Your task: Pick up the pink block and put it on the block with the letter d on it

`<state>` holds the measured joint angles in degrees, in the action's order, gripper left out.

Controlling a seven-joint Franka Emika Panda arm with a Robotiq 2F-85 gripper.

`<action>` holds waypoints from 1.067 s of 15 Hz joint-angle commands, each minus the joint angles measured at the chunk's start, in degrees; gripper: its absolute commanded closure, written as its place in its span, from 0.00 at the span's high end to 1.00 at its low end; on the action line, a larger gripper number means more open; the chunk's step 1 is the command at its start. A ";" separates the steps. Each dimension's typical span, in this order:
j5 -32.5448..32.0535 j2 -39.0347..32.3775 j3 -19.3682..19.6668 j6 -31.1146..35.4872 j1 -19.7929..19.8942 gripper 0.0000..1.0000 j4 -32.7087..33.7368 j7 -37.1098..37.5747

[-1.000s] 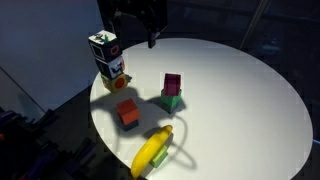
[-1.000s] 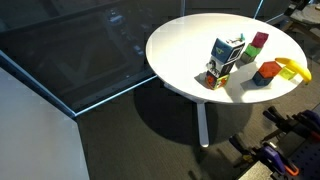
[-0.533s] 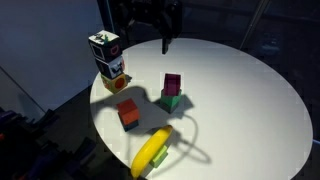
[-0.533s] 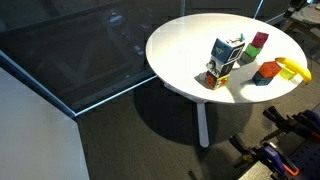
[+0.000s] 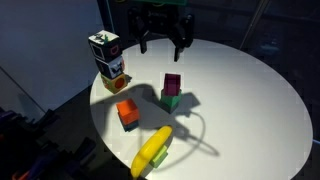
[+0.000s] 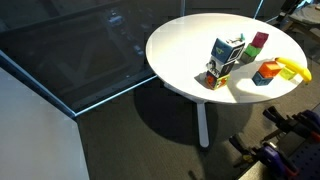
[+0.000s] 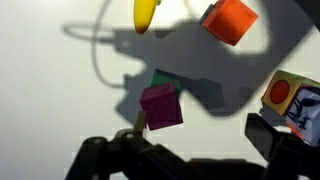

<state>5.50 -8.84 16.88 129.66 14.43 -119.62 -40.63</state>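
The pink block [image 5: 172, 84] sits on top of a green cube [image 5: 171, 101] near the middle of the round white table [image 5: 250, 100]. It also shows in the other exterior view [image 6: 260, 40] and in the wrist view [image 7: 160, 106]. The block with the letter d [image 5: 104, 46] is the upper cube of a three-cube stack at the table's edge, resting on a similar printed cube [image 5: 114, 70]; the same stack appears again [image 6: 228, 49]. My gripper [image 5: 162, 42] hangs open and empty above the table, behind the pink block and apart from it. In the wrist view the jaws [image 7: 200, 140] are spread.
An orange-red cube [image 5: 127, 113] and a banana [image 5: 152, 150] lie nearer the table's front edge. A printed cube of the stack [image 7: 295, 100] shows at the right of the wrist view. Dark floor and a glass wall surround the table.
My gripper has moved from near the stack toward the table's middle, closer to the pink block, and turned so that both fingers show. The blocks have not moved.
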 commanded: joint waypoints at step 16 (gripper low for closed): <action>4.02 -6.15 -4.87 9.62 5.92 1.00 0.52 -10.90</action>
<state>6.99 -13.11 13.82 138.00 18.12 -120.00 -47.31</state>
